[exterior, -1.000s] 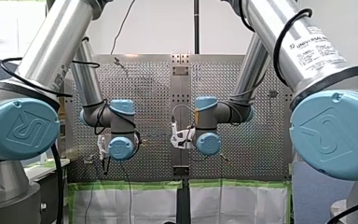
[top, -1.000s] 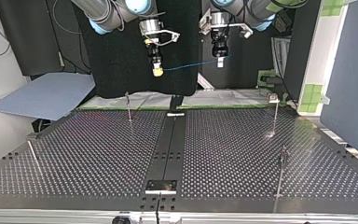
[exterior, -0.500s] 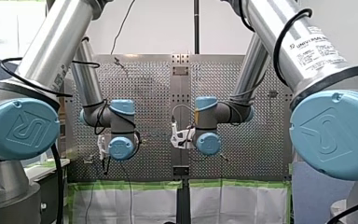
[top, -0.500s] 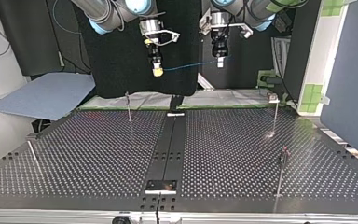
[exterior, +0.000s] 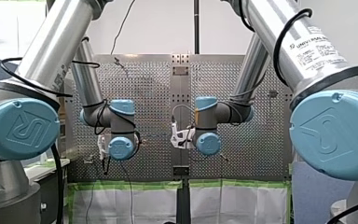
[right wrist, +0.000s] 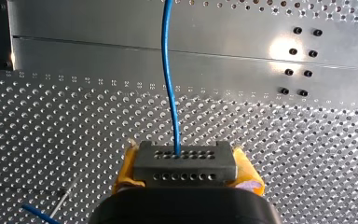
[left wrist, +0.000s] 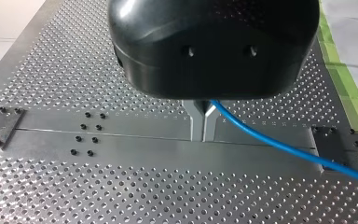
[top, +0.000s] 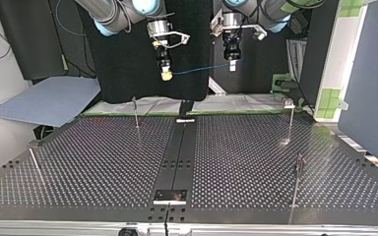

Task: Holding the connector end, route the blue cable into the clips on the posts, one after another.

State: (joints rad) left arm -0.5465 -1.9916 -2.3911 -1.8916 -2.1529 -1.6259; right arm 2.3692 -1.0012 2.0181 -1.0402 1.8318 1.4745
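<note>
Blue cable [left wrist: 279, 140], thin and taut: my left tool [left wrist: 203, 127] pinches it, my right tool [top: 166, 74] clamps its connector [right wrist: 185, 163].

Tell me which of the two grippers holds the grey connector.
My right gripper, with yellow pads, clamps the grey connector; my left gripper, with metal fingers, pinches only the blue cable.
</note>
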